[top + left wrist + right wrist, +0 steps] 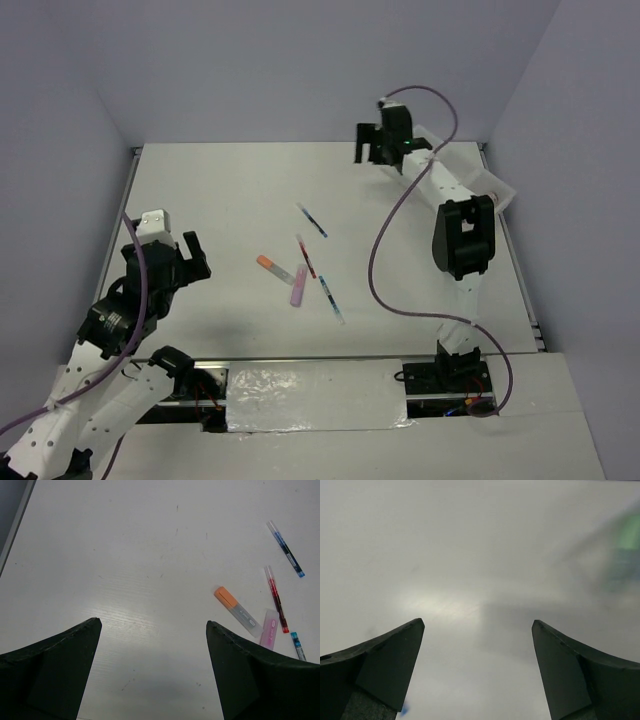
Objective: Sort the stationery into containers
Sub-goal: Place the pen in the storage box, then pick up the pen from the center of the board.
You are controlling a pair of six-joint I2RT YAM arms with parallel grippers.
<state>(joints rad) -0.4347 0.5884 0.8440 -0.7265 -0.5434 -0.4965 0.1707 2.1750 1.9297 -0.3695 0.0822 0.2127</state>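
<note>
The stationery lies loose mid-table: a blue pen (312, 220), a red pen (305, 256), an orange highlighter (277, 267), a pink highlighter (298, 286) and a second blue pen (332, 299). The left wrist view shows them to the right of the fingers: orange highlighter (238, 613), red pen (276, 599), blue pen (286, 549), pink highlighter (269, 634). My left gripper (165, 250) (154, 622) is open and empty, left of the items. My right gripper (372, 153) (478, 622) is open and empty at the far right, beside the white tray (497, 184).
The right arm (462, 235) and its purple cable (385, 235) stretch over the table's right side and cover much of the tray. In the right wrist view a blurred green shape (626, 535) shows at the upper right. Grey walls enclose the table.
</note>
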